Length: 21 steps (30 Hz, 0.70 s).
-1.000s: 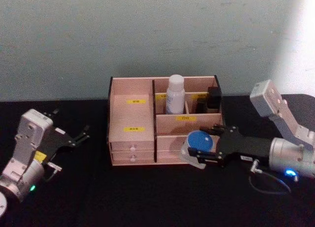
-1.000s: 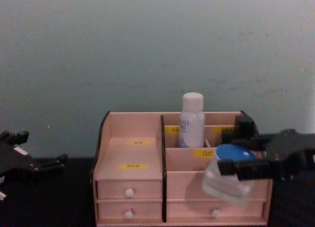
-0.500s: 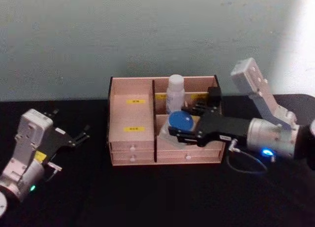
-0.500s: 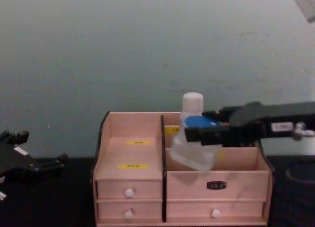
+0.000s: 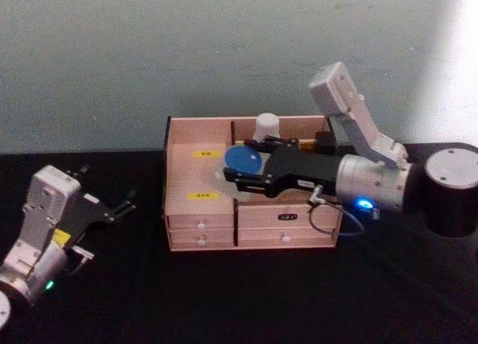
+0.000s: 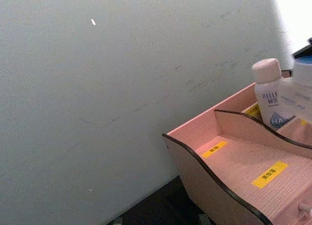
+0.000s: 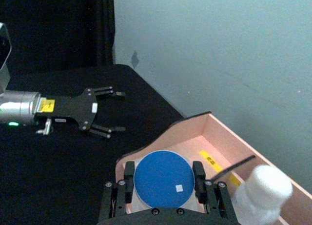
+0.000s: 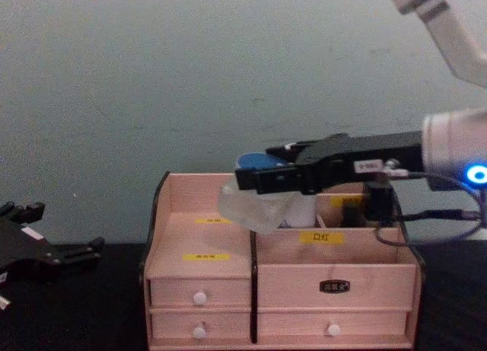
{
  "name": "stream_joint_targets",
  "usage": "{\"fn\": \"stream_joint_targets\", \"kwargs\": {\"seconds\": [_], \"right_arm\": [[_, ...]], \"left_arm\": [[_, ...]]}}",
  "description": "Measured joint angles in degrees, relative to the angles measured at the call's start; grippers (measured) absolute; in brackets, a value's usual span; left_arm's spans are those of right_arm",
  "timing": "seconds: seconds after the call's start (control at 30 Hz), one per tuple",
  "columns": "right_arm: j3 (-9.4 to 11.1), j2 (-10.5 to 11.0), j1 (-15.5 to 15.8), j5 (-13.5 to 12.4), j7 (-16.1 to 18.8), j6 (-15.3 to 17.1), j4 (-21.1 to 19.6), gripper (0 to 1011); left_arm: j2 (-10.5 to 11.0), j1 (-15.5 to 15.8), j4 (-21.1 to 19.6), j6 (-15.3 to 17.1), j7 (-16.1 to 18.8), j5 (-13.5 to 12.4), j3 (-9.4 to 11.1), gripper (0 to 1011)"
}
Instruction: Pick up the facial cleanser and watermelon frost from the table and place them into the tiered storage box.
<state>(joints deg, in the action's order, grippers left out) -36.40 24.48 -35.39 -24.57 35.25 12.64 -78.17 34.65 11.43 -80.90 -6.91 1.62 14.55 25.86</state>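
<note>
My right gripper (image 5: 240,172) is clamped on the watermelon frost (image 5: 240,163), one finger on each side of the jar; in the right wrist view the blue lid (image 7: 162,179) sits squarely between the two fingers (image 7: 128,175). In the head view the jar hangs at frame centre, above the tiered storage box (image 5: 202,228), over the divider between the left stepped section and the right compartments. In the chest view the jar (image 8: 253,201) is in the air just above the box's top edge and tilted, lid side up.

Change from a second ago: the jar was low, in front of the right drawers. Half a second ago it was over the middle right compartment. Now it is higher and further toward frame left. My right arm has swung up and across the box.

The facial cleanser (image 5: 266,125) stands upright in a rear compartment, just behind the gripper; its white cap shows above my fingers. In the left wrist view the bottle (image 6: 271,95) shows blue print on its front.

The jar is clear-walled, squat, flat blue lid with a small pale mark.

My left gripper (image 5: 110,208) sits at lower left of the head view on the black worktop (image 5: 224,299), fingers apart, well clear of the box.
</note>
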Motion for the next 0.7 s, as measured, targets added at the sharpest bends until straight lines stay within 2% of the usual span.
{"fn": "stream_joint_targets", "kwargs": {"seconds": [0.4, 0.7], "right_arm": [[-1.71, -5.91, -4.58, 2.01, -0.21, -2.12, 8.38, 715], [-1.91, -9.60, -6.92, 3.54, -0.84, -3.70, 14.29, 715]], "left_arm": [[0.00, 0.00, 0.00, 0.00, 0.00, 0.00, 0.00, 1001], [0.00, 0.00, -0.01, 0.00, 0.00, 0.00, 0.00, 1001]]}}
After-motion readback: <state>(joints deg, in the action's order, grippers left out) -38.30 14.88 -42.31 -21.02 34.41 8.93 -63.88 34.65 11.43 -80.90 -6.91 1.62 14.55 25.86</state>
